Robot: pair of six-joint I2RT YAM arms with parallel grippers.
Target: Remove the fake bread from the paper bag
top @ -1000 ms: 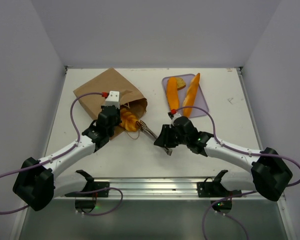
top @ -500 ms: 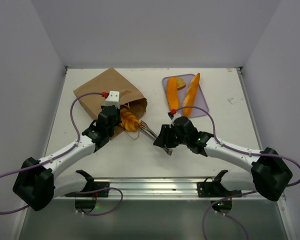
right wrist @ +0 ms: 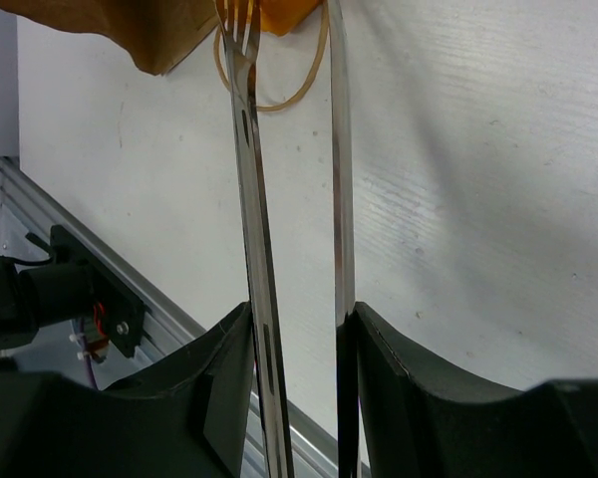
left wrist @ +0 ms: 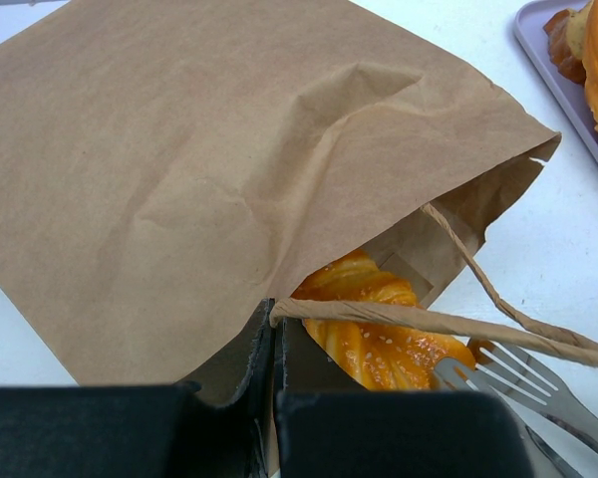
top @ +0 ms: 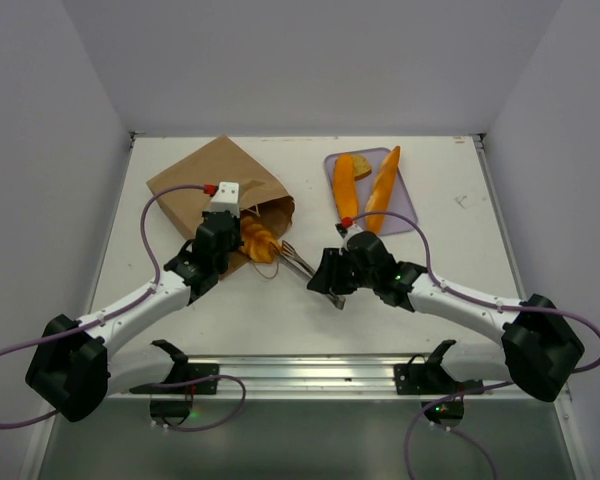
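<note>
Left pincer [left wrist: 276,334] is closed tight, pinching the bag [left wrist: 179,169] at its upper lip, which props the mouth open. Right pincer [right wrist: 299,324] is clamped on the tongs [right wrist: 254,229]; the blades are a little apart, with the tips out ahead of it at the bag mouth. One twisted loaf [left wrist: 379,339] sits just inside the mouth, directly ahead of the left pincer and next to the tong tips. Can't tell if the tongs touch it. Progress: bread [top: 344,180] is out on the tray [top: 404,200] beyond the right pincer, two long pieces plus a small roll, so I'd call it mostly done. Left to do: grip the loaf, pull it clear, drop it on the tray. No view deeper into the bag, so there may be more bread behind it.
</note>
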